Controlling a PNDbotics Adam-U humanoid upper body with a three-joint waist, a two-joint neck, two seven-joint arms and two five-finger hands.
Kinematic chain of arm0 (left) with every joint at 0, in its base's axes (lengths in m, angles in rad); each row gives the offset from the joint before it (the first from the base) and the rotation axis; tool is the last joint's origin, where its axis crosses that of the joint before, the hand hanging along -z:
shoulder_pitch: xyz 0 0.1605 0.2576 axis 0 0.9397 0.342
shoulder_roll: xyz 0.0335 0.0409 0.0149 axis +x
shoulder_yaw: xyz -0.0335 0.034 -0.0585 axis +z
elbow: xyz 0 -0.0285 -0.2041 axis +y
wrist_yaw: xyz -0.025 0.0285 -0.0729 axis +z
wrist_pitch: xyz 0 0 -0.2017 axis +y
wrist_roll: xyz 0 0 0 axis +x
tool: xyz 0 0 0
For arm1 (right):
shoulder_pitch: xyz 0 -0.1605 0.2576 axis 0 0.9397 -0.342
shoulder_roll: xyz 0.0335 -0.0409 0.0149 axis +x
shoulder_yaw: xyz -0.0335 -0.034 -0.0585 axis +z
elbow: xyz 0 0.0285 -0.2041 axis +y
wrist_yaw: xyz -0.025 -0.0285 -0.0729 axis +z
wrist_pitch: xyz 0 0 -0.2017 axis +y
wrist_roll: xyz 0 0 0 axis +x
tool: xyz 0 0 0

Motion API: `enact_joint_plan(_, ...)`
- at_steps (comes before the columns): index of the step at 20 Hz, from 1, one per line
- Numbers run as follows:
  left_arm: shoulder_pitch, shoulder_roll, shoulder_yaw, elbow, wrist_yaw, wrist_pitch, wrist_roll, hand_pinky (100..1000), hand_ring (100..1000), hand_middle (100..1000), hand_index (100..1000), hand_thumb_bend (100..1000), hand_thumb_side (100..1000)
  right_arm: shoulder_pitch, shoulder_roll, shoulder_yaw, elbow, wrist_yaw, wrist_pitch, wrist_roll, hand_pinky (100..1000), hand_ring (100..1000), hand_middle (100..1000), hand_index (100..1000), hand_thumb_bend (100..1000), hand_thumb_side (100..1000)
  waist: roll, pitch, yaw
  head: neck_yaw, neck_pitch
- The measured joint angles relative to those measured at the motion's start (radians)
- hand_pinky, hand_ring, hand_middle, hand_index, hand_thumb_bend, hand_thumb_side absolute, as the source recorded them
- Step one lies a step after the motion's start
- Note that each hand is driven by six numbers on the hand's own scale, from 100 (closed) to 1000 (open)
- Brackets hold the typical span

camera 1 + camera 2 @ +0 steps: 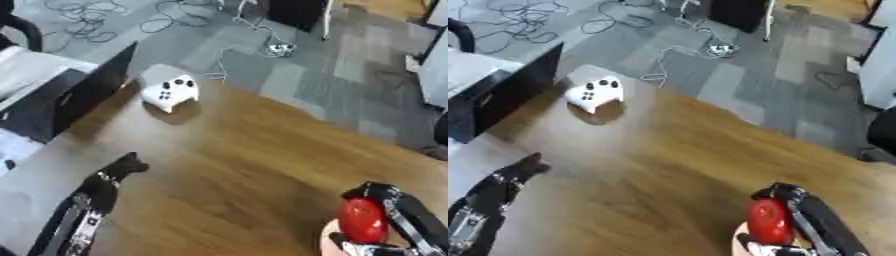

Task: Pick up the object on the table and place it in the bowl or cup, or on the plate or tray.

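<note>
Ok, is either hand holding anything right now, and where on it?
Yes. The right hand is curled round a red ball-like object, fingers over its top and right side. The left hand holds nothing.

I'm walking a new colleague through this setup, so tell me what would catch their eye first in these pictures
The red object stands out most, held in the right hand at the lower right, over a pale pinkish thing that is mostly cut off by the edge. Next comes the white game controller lying at the far left corner of the wooden table. The left hand hangs at the lower left, holding nothing.
</note>
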Motion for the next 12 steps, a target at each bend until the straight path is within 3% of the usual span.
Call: enact_joint_plan(12, 0.013, 0.000, 0.007, 0.000, -0.012, -0.003, 0.004, 979, 1000, 738, 859, 182, 973, 0.011, 0.010, 0.018, -0.045, 0.020, -0.006, 0.031, 444, 194, 245, 444, 483, 268, 0.012, 0.004, -0.020, 0.000, 0.009)
